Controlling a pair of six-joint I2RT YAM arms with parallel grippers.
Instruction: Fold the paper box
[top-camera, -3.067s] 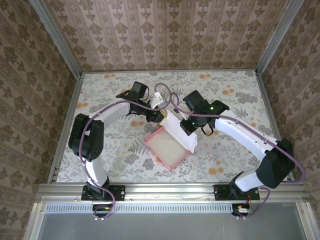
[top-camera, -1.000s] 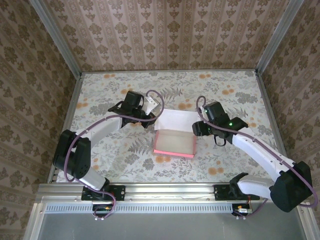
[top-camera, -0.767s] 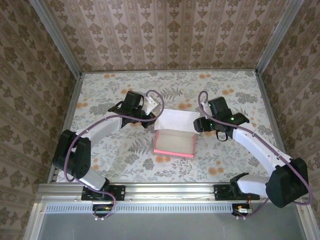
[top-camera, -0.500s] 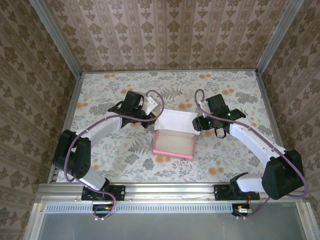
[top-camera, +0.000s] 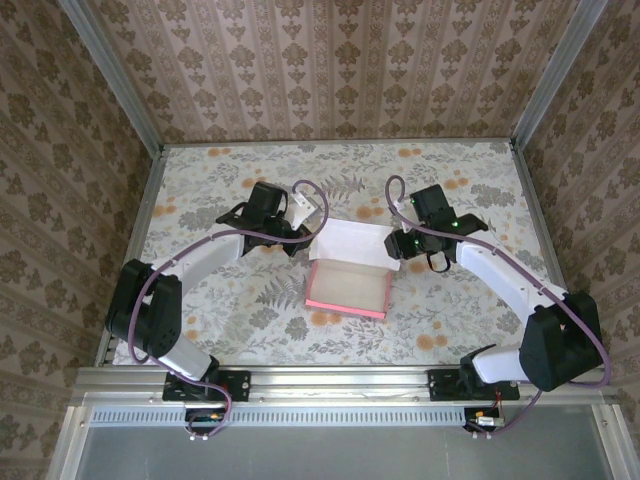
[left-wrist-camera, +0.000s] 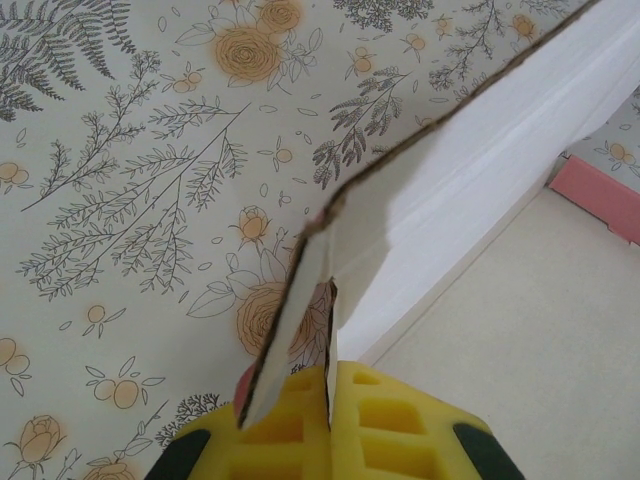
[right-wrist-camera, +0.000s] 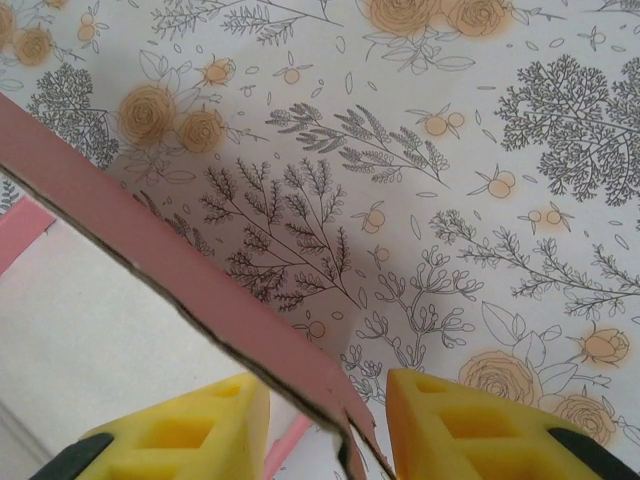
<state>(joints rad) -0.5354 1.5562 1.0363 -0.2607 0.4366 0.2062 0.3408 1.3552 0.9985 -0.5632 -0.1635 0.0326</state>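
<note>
The paper box lies in the middle of the table as a salmon-pink tray, pale inside, with its whitish lid panel folded back behind it. My left gripper is at the lid's left rear corner. In the left wrist view its yellow fingers are shut on a thin flap of the box. My right gripper is at the right rear corner. In the right wrist view its jaws stand apart, straddling the pink edge of a raised flap, with a gap beside the right finger.
The floral table is walled by patterned panels on three sides, and a metal rail runs along the near edge where the arm bases are bolted. Open tabletop lies left, right and in front of the box.
Three seconds ago the box was turned askew between the arms; it now lies square. Over the last second my right gripper moved back to the box's right rear corner. The left arm stayed still.
</note>
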